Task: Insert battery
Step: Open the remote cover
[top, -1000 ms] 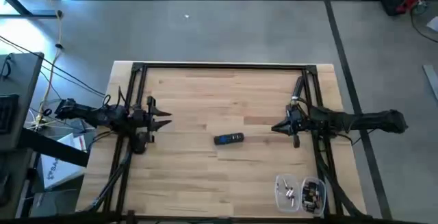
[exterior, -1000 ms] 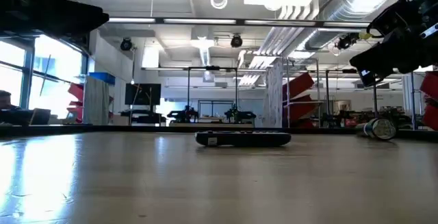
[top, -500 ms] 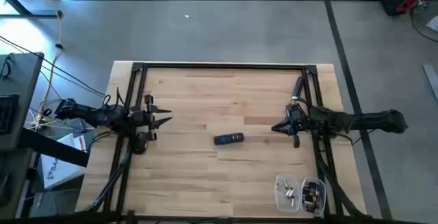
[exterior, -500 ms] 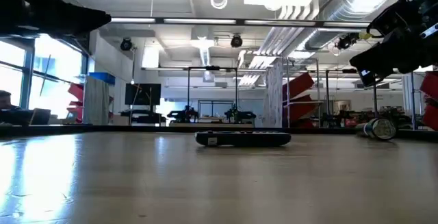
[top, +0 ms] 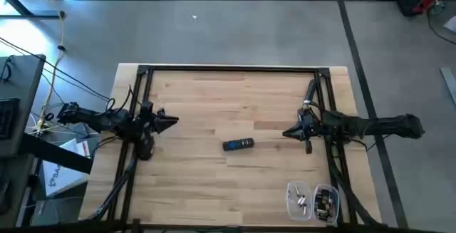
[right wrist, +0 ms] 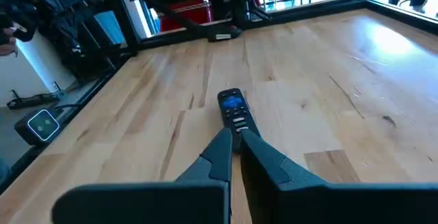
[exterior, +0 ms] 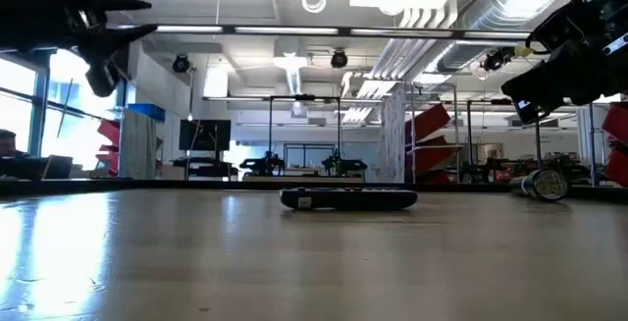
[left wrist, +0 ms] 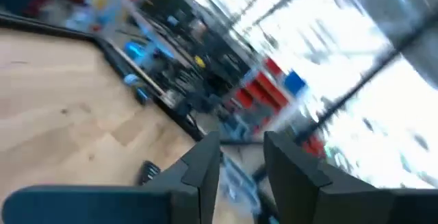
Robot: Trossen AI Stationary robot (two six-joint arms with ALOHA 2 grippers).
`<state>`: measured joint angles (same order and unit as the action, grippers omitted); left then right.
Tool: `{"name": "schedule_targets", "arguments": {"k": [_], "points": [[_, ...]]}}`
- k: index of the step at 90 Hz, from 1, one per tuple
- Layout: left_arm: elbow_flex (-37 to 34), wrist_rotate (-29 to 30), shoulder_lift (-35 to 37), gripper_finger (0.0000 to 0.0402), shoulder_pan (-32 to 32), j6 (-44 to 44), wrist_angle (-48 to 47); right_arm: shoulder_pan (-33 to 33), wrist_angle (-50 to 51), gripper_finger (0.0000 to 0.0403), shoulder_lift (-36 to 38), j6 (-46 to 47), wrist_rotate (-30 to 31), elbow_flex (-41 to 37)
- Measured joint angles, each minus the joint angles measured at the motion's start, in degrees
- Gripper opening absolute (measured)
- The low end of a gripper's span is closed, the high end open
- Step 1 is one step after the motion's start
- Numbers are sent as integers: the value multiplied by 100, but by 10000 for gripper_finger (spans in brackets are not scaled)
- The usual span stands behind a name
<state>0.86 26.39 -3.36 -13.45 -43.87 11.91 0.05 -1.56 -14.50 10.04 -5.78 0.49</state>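
A dark remote (top: 238, 145) lies flat on the wooden table near its middle; it also shows in the low view (exterior: 348, 199) and in the right wrist view (right wrist: 233, 107). My left gripper (top: 173, 121) hovers above the table's left part, open, with nothing between its fingers (left wrist: 241, 145). My right gripper (top: 285, 133) hovers to the right of the remote, shut and pointing at it (right wrist: 236, 136). Small silvery cylinders that look like batteries lie in a clear tray (top: 312, 201) at the near right.
A black frame (top: 228, 69) runs along the table's far, left and right sides. The clear tray stands near the front right corner. Bare wood lies all around the remote, between the two grippers.
My left gripper has turned about its own long axis while staying over the same spot at the left; in the low view one finger now points down. My right gripper and the remote have kept still.
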Motion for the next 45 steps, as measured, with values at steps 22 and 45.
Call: {"name": "schedule_targets", "arguments": {"k": [22, 45], "points": [[-4, 1405, -490, 95, 2, 956, -379, -2, -2, 0, -2, -2, 2, -2], [543, 709, -2194, 89, -192, 2275, 857, -1, -1, 0, -4, -2, 1, -1]]}}
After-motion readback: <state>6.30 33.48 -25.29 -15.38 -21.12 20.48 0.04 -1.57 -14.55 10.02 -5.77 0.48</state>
